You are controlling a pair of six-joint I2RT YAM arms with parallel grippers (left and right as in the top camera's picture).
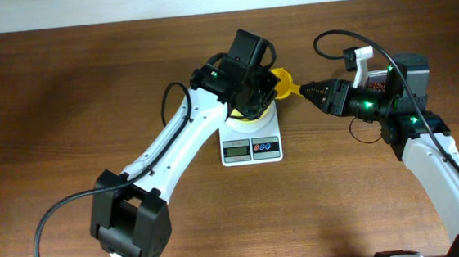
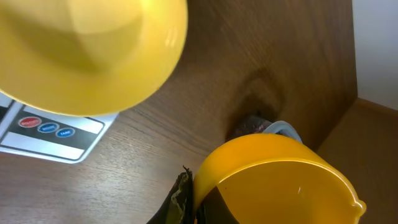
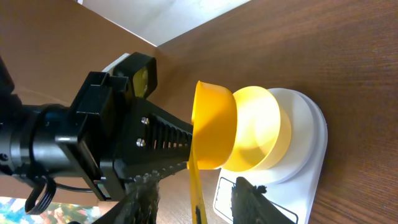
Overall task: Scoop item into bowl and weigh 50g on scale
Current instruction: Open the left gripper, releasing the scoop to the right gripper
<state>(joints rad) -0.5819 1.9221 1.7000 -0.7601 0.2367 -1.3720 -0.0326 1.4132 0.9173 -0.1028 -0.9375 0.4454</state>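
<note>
Overhead: the scale [image 1: 252,148] sits mid-table, nearer the far edge, with the bowl [image 1: 248,120] on it under the left gripper [image 1: 248,101]; whether that gripper is apart or together I cannot tell. The right gripper [image 1: 307,90] is part open around the handle of the scoop [image 1: 282,82], held off the table just right of the bowl

Left wrist: bowl over scale, scoop near, red-brown beans [image 2: 250,124] glimpsed just past it toward the far edge

Right wrist: scoop tipped sideways, clear of the bowl, which stands on the scale; its handle runs between the fingers [image 3: 252,199]
</note>
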